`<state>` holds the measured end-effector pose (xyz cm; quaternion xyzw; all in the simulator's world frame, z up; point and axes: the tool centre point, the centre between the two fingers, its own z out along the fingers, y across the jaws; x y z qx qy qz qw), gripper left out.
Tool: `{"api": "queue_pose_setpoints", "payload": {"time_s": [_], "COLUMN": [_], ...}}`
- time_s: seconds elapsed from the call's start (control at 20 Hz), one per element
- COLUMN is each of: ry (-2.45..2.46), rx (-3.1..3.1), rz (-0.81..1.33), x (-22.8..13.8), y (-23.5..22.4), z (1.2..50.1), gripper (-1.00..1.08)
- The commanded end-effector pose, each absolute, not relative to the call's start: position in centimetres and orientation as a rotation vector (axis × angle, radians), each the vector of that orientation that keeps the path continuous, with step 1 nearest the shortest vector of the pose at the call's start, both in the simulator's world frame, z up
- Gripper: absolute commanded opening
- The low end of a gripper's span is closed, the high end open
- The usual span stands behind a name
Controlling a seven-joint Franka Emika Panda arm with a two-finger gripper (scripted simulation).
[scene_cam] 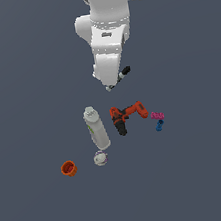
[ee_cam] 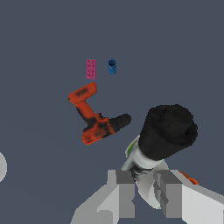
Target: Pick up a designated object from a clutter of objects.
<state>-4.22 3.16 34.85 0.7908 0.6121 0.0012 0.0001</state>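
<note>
The white arm (scene_cam: pixel 106 37) fills the upper centre of the exterior view, wrist angled down, and the hand (ee_cam: pixel 144 192) is closed on the black marker (scene_cam: pixel 123 73), which juts out from the fingers in the upper middle of that frame, well above the grey surface (scene_cam: pixel 24 96). In the wrist view the marker's black end looms large at centre right, its pale end pinched between the two fingers (ee_cam: pixel 124 192). Below it, the white bottle (scene_cam: pixel 96 128) lies at centre, the red-orange drill (scene_cam: pixel 126 116) just to its right, then the orange cup (scene_cam: pixel 68 168) at lower left, the whitish ball (scene_cam: pixel 100 158) beneath the bottle, and the pink block (scene_cam: pixel 157 115) near the blue block (scene_cam: pixel 159 125) at centre right. The risk, as I read it: the grip sits near one end, so the long free end could pivot or slip out if the arm swings quickly, dropping it back onto the drill.
</note>
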Motion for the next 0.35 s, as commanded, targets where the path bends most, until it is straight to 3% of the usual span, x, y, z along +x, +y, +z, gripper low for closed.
{"api": "queue_pose_setpoints", "payload": {"time_s": [0.0,0.3], "ry": [1.923,1.923], "rx": [2.484,2.484], "rz": [0.001,0.000], "x": [-4.08,-3.87], "y": [2.87,2.63], "z": [35.76,36.52], "gripper": [-1.00,-1.00]}}
